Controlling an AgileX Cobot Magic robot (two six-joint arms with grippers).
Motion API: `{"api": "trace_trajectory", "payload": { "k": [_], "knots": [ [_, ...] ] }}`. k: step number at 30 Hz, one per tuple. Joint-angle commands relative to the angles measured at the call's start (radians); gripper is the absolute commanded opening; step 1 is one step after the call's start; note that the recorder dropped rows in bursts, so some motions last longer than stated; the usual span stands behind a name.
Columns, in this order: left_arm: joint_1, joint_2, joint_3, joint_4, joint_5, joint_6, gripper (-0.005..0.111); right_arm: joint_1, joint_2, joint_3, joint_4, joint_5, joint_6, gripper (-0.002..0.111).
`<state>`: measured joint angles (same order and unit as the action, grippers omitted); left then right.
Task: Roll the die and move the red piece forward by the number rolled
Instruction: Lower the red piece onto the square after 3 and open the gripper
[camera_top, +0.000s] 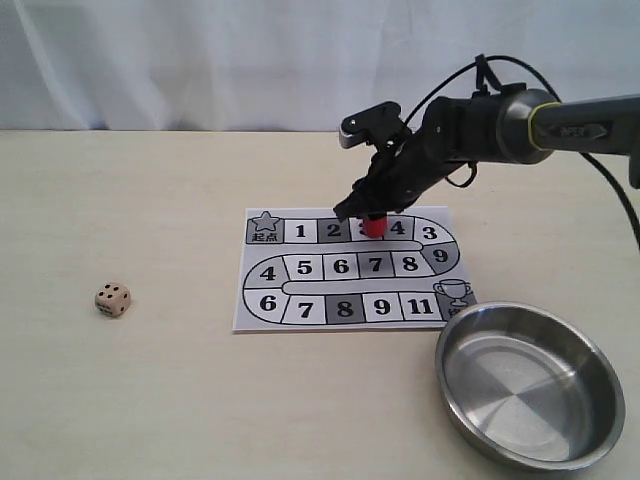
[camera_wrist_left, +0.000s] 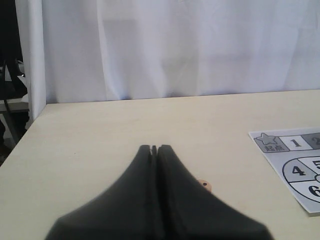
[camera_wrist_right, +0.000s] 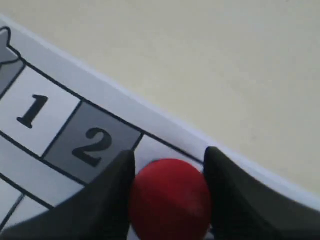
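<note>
The beige die lies on the bare table, far left of the board; one corner of the die peeks out beside my left gripper, which is shut and empty. The red piece stands upright on the top row, on the square between 2 and 4. My right gripper reaches down over it from the right. In the right wrist view its black fingers press both sides of the red piece, so the right gripper is shut on it. That square's number is hidden.
A round steel bowl sits at the front right, touching the board's near right corner. White curtain hangs behind the table. The numbered paper board lies flat, its star start square at the top left.
</note>
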<state>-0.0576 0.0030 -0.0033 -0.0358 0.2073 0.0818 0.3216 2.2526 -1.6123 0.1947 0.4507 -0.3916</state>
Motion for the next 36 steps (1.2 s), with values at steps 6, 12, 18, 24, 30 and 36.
{"api": "trace_trajectory", "payload": {
  "k": [6, 12, 18, 24, 30, 36],
  "knots": [
    [0.0, -0.003, 0.003, -0.002, -0.007, 0.004, 0.0, -0.006, 0.054, 0.002, 0.084, 0.01, 0.011, 0.004],
    [0.0, -0.003, 0.003, -0.002, -0.007, 0.004, 0.0, -0.006, 0.052, 0.002, 0.084, 0.011, 0.011, 0.004],
    [0.0, -0.003, 0.003, -0.002, -0.007, 0.004, 0.0, -0.01, -0.002, 0.002, 0.077, -0.011, 0.011, 0.004],
    [0.0, -0.003, 0.003, -0.002, -0.007, 0.004, 0.0, -0.054, -0.088, 0.002, 0.077, -0.002, 0.011, 0.004],
    [0.0, -0.003, 0.003, -0.002, -0.007, 0.004, 0.0, -0.103, -0.085, 0.002, 0.079, 0.052, 0.03, 0.004],
    [0.0, -0.003, 0.003, -0.002, -0.007, 0.004, 0.0, -0.11, -0.027, 0.027, 0.141, 0.045, -0.01, 0.004]
  ]
}}
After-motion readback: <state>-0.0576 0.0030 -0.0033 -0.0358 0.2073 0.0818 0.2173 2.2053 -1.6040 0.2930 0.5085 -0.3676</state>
